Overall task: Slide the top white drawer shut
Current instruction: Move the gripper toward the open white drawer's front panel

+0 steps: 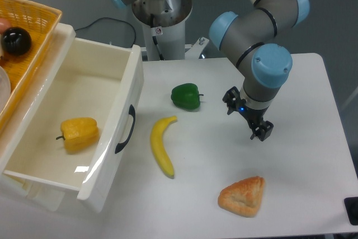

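1. One top white drawer (112, 132) stands pulled open at the tabletop's (302, 155) left edge: glossy cream, deep and boxy, with a curved black handle (126, 129).
2. A yellow pepper (79, 134) lies inside it.
3. The hand (260, 131) hangs empty well to the right; whether its fingers are apart, I cannot tell.

Yellow wicker basket (33, 20) — cut off by the left edge. Gripper (260, 131) jaws — too small to judge gap. Black object (352, 210) — cropped at right edge.
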{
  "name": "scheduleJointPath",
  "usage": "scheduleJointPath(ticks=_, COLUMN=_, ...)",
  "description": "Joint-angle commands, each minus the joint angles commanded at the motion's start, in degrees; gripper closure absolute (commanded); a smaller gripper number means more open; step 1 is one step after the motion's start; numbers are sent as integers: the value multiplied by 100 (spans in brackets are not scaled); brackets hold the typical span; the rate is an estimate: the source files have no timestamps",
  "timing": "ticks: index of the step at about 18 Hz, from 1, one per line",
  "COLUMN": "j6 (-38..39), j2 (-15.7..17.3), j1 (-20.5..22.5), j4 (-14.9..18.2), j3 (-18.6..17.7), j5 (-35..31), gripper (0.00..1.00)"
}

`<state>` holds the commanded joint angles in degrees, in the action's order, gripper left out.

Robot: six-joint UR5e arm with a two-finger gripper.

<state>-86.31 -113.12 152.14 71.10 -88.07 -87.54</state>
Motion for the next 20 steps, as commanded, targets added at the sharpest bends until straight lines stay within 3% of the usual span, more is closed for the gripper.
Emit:
scheduleJointPath(ticks=7, j6=289, j2=-52, j1=-61, j4=-17, j3=0, j5=360, gripper=0)
scheduleJointPath(ticks=17, j6=1537, j2=53, j1=-228, j4=-9, j3=-97, j5=518, gripper=0)
scheduleJointPath(ticks=19, j6=2106, j2=53, j1=-272, j4=-9, j3=-97, j5=754, gripper=0)
scheduleJointPath(ticks=20, j6=2440, j2=35, j1=-290, j4=-17, j3=-62, j5=878, gripper=6)
